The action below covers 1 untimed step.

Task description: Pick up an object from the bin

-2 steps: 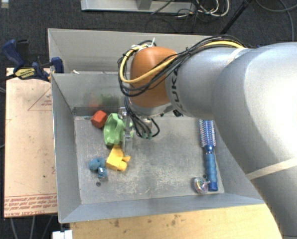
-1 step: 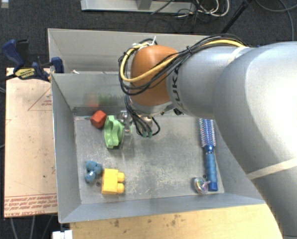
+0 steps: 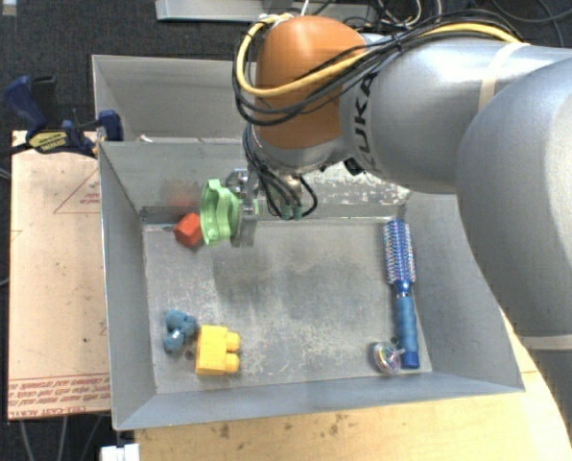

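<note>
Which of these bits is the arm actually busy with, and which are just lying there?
In hand: gripper; green piece right beside it, by the bin's back wall.
Lying about: red block, small blue thing, yellow brick, blue brush, shiny trinket.

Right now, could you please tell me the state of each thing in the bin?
Gripper: low at back left.
Green plastic piece: against the gripper; whether held, unclear.
Red block: lying left of it.
Yellow brick: lying front left.
Blue toy: lying beside brick.
Blue hairbrush: flat along right side.
Shiny ball: at brush handle.
</note>
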Tool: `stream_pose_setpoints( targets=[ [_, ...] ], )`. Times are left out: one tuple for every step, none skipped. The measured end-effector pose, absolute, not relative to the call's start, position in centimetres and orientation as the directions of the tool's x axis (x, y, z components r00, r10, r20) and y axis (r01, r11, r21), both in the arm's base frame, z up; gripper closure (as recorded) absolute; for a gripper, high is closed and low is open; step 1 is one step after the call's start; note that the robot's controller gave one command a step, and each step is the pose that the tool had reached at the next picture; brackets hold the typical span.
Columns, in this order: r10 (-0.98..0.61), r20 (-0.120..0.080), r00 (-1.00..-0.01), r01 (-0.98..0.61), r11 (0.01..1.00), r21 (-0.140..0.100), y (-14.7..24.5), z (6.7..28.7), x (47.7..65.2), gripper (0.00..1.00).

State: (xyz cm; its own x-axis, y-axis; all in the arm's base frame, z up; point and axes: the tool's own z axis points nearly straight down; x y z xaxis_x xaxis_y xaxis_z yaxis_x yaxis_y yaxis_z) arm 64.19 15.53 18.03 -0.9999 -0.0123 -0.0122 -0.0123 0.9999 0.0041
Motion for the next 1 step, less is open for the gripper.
stream_pose_setpoints(
  targets=[
    [-0.001, -0.012, -1.0, -0.001, 1.0, 0.004, 16.97, 35.31, 64.7, 1.0]
  ],
)
